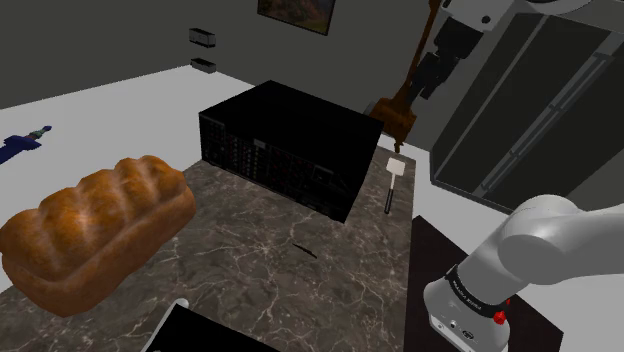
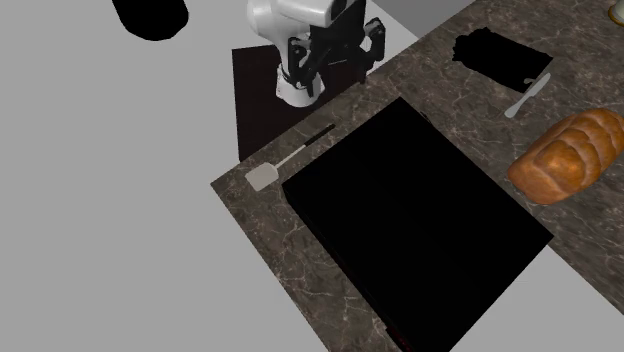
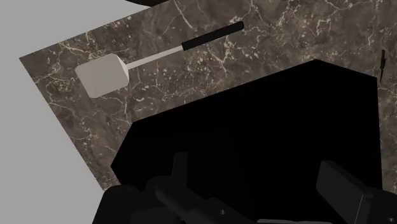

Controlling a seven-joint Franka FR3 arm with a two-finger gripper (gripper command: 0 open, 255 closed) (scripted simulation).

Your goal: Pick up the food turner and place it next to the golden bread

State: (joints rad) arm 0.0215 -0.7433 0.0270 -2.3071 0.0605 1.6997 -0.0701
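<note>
The food turner [image 1: 393, 180] has a pale square blade and a black handle. It lies on the dark marble counter [image 1: 260, 270] in the strip beside the big black box [image 1: 285, 145]. It also appears near the counter's corner in the second exterior view [image 2: 290, 158] and ahead of the fingers in the wrist view [image 3: 127, 63]. The golden-brown bread loaf [image 1: 95, 230] sits on the counter's other side, past the box [image 2: 570, 155]. My gripper [image 1: 425, 80] hangs high above the turner's end of the counter. It is open [image 3: 261, 181], its fingers [image 3: 343, 188] apart over the black box with nothing between them.
The black box [image 2: 410, 220] takes up the counter's middle, between turner and bread. A pale knife [image 2: 528, 97] and a black flat object [image 2: 495, 55] lie near the loaf. A brown wooden object [image 1: 395, 112] stands behind the counter. A dark mat [image 1: 440, 250] lies by the stand.
</note>
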